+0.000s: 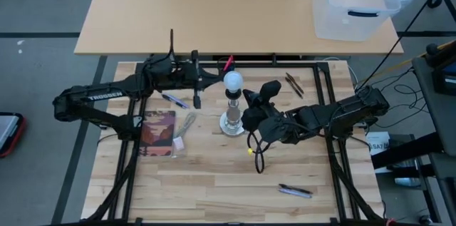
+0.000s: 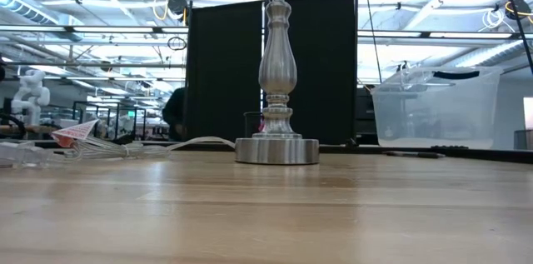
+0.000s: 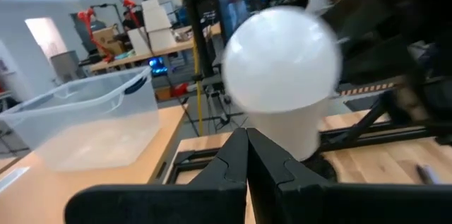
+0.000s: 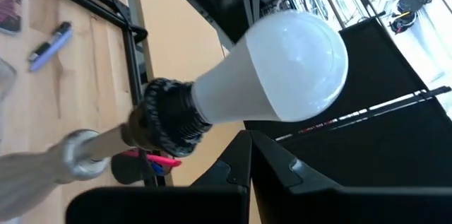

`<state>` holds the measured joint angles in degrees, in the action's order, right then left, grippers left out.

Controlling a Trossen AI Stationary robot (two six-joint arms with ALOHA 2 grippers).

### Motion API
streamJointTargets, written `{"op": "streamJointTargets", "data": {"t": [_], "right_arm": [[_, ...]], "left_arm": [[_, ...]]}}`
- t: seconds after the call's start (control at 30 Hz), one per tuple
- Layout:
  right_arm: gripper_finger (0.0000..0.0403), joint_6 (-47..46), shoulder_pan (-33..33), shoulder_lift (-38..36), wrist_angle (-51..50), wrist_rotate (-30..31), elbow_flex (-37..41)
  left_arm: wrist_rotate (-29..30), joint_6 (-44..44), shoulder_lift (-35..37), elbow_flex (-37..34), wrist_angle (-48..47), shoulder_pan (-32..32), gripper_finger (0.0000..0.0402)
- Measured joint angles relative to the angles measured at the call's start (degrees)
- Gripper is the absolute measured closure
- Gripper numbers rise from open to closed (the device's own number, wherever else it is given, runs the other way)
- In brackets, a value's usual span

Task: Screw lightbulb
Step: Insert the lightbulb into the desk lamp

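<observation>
While seated in socket: frosted white lightbulb [image 4: 282,68] | both tools pinched closed, empty

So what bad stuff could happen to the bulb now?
The lightbulb sits in the black socket atop a tall lamp stand on a small round foot. Both arms crowd in on either side with shut fingers: left gripper, right gripper. A sideways bump might tip the stand or knock the bulb. The stand's cord trails across the table, and an arm could perhaps snag it.
</observation>
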<state>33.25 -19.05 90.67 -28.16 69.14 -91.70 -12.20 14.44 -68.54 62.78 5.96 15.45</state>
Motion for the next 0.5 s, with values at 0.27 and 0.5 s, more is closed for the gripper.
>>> {"op": "streamJointTargets", "data": {"t": [0.27,0.5], "right_arm": [[0.0403,0.56,3.22,0.0,0.04,0.02,-0.02],[0.0403,3.23,6.51,0.0,1.82,-0.15,-0.02]], "left_arm": [[-0.38,1.06,2.37,0.0,-1.78,-3.95,0.0402],[-0.64,2.58,0.55,0.0,-0.61,-6.63,0.0402]]}}
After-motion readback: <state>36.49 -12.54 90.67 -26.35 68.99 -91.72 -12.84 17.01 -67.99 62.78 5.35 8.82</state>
